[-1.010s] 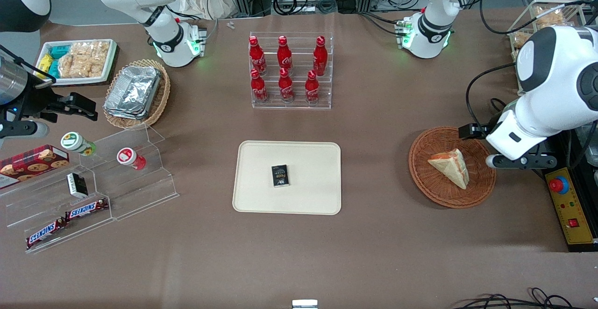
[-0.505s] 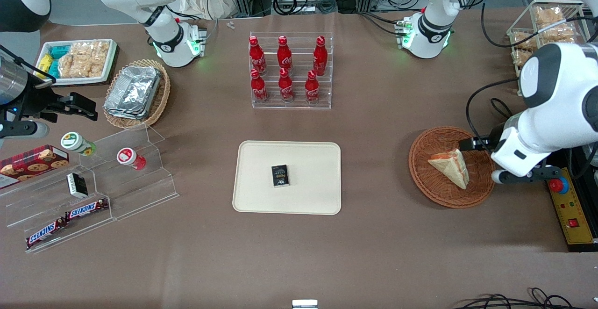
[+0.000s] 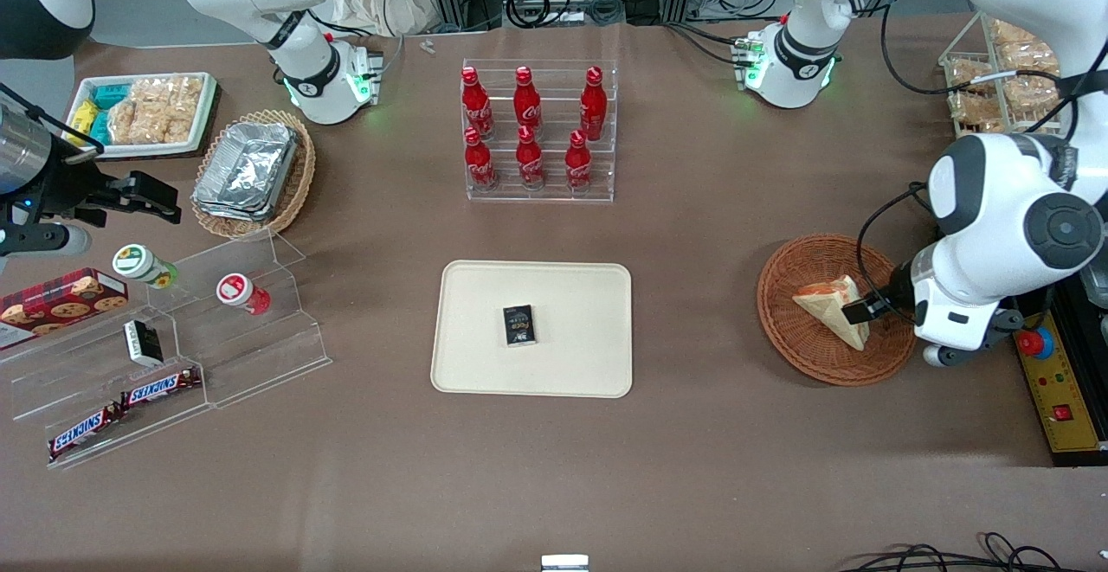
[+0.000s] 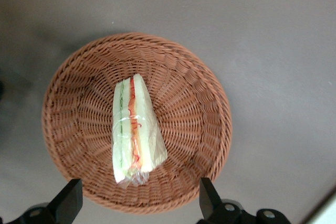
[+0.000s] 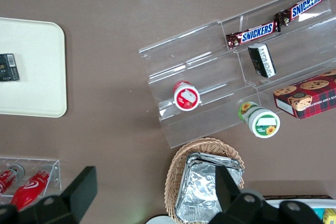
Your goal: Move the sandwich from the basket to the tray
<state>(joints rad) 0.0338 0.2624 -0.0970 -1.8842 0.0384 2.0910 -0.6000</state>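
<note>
- Sandwich (image 3: 828, 306) lies inside the basket (image 3: 801, 347), at the right of the front frame, wrapped in clear film, red and green filling showing along its edge.
- Left arm's gripper (image 4: 137, 201) hangs above the basket, fingers (image 4: 67, 201) spread wide, gripping nothing, apart from the sandwich.
- Tray (image 3: 571, 295) sits mid-frame, well apart from the basket; a small black packet (image 3: 519, 325) lies on it.
</note>
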